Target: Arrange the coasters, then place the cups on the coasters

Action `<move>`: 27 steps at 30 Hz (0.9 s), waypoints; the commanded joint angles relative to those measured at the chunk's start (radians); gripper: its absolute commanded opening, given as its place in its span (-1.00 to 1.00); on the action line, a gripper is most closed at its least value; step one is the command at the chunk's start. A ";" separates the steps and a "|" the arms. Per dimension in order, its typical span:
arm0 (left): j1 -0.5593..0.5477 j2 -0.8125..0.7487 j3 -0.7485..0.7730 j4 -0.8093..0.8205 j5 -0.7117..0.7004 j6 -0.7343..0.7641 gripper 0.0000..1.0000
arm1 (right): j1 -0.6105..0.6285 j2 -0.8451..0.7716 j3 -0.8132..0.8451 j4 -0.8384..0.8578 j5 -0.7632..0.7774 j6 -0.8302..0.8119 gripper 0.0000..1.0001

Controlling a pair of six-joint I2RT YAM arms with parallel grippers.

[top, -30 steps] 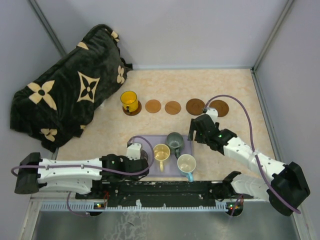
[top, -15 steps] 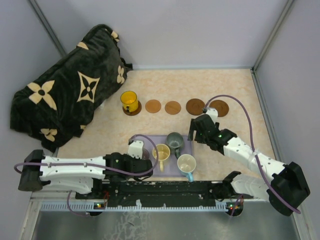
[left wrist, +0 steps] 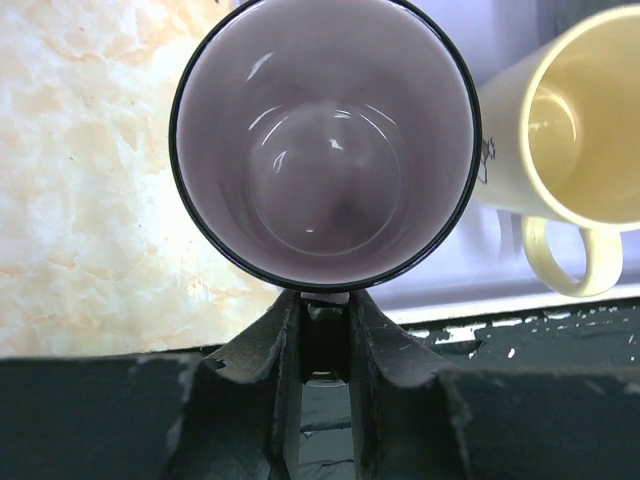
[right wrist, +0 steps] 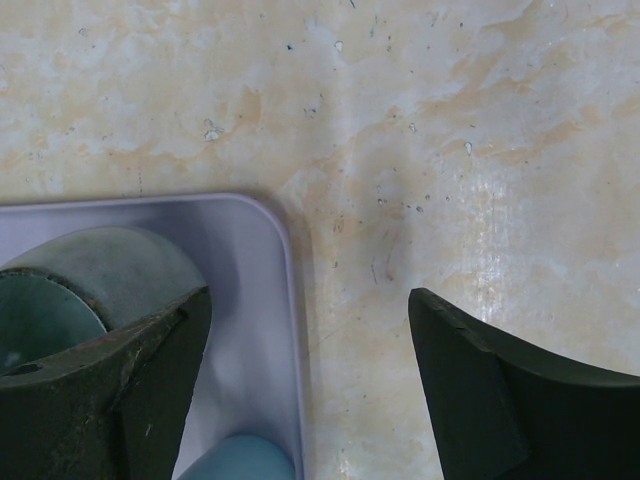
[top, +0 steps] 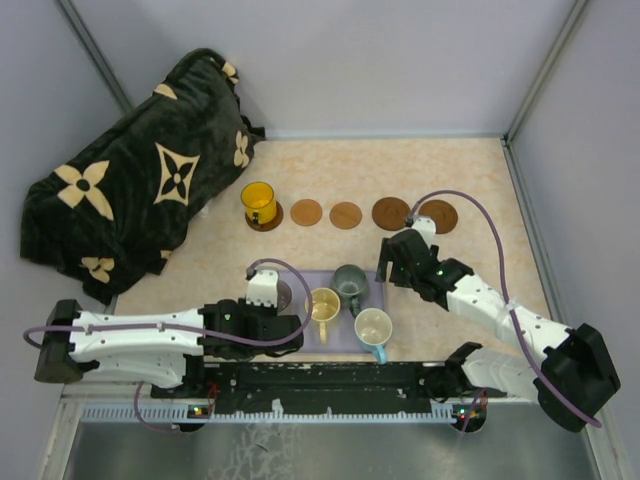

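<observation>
You see five coasters [top: 345, 215], five cups [top: 323, 303]; left jaws clamp the mauve cup [left wrist: 325, 150], half-hidden from above; right jaws gape empty.

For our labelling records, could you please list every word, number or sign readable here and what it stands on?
Nothing here can be read as text.
Cream cup: a small dark mark on its side, too blurred to read.
Dark blanket: flower motifs only, no letters.

laboratory robot cell: plain grey panel walls [top: 400, 60] enclose a marbled tabletop [top: 470, 180]; left arm [top: 130, 340] and right arm [top: 490, 300] are bolted to a black rail [top: 330, 378].
</observation>
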 commanded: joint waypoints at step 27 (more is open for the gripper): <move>0.425 0.235 0.183 1.055 0.026 0.968 -1.00 | -0.321 -0.176 -0.022 -0.017 0.090 -0.070 0.61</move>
